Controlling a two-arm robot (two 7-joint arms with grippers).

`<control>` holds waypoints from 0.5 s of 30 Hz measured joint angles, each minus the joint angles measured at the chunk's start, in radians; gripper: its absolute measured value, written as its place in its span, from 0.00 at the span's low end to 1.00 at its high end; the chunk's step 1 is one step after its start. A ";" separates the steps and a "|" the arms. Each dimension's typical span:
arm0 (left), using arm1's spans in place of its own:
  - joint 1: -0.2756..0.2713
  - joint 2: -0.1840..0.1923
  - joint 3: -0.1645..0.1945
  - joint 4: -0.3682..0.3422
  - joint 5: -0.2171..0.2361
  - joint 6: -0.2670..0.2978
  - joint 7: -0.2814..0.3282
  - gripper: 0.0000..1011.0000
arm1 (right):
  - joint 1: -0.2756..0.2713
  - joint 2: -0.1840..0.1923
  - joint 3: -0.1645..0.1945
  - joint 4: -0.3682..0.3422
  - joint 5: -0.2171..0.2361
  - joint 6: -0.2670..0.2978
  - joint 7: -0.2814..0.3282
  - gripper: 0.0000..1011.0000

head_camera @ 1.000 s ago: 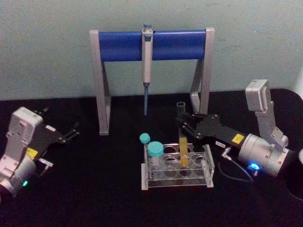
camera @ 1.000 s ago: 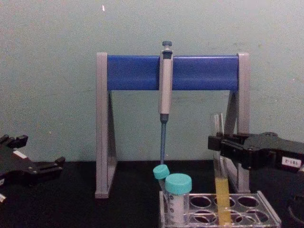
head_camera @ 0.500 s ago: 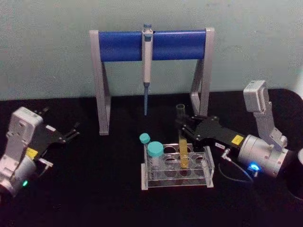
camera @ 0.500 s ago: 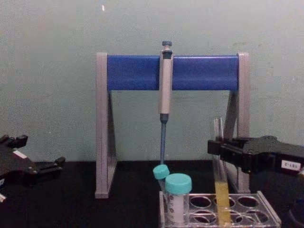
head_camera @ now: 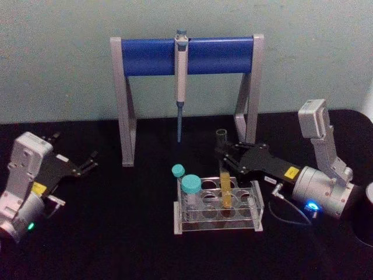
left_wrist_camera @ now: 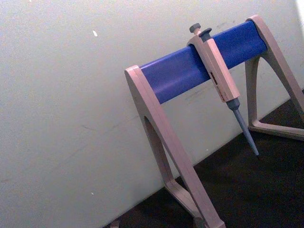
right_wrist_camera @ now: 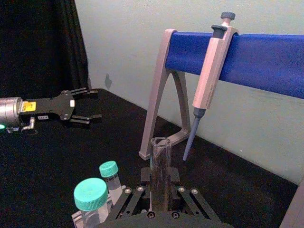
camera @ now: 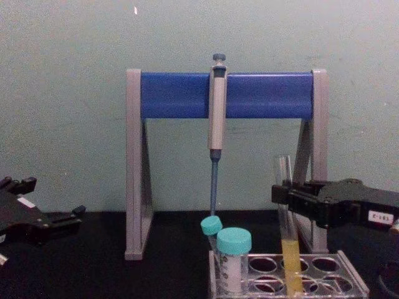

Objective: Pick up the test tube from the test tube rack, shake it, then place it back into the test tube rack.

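The test tube (head_camera: 225,193) stands upright in a middle hole of the clear test tube rack (head_camera: 217,225), with yellow-orange liquid in its lower part. My right gripper (head_camera: 223,156) reaches in from the right and is shut on the tube's upper glass, just below the open rim. From the chest, the test tube (camera: 291,265) rises out of the rack (camera: 327,285) with the right gripper (camera: 283,198) clamped on it. In the right wrist view the tube (right_wrist_camera: 160,166) sits between the jaws. My left gripper (head_camera: 87,163) rests open at the far left.
A grey-legged stand with a blue crossbar (head_camera: 145,55) stands behind the rack, and a pipette (head_camera: 181,70) hangs from it. Two teal-capped tubes (head_camera: 191,188) fill the rack's left end. A cable (head_camera: 288,219) lies beside the right arm.
The right gripper has come down a little with the test tube, and the tube now sits deeper in the rack hole. The left arm has not moved.
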 joint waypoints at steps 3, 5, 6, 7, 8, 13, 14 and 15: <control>0.000 0.000 0.000 0.000 0.000 0.000 0.000 0.99 | 0.000 0.000 0.000 0.000 0.000 0.000 0.000 0.23; 0.000 0.000 0.000 0.000 0.000 0.000 0.000 0.99 | 0.000 0.000 0.000 0.000 0.000 0.000 0.000 0.23; 0.000 0.000 0.000 0.000 0.000 0.000 0.000 0.99 | 0.000 0.000 0.000 0.000 0.000 0.000 0.000 0.23; 0.000 0.000 0.000 0.000 0.000 0.000 0.000 0.99 | 0.000 0.000 0.000 0.000 0.000 0.000 0.000 0.23; 0.000 0.000 0.000 0.000 0.000 0.000 0.000 0.99 | 0.000 0.000 0.000 0.000 0.000 0.000 0.000 0.23; 0.000 0.000 0.000 0.000 0.000 0.000 0.000 0.99 | -0.001 0.000 0.001 0.000 0.001 -0.001 0.000 0.26; 0.000 0.000 0.000 0.000 0.000 0.000 0.000 0.99 | -0.001 0.000 0.001 0.000 0.001 0.000 0.000 0.30; 0.000 0.000 0.000 0.000 0.000 0.000 0.000 0.99 | -0.001 0.000 0.001 -0.001 0.001 -0.001 0.000 0.31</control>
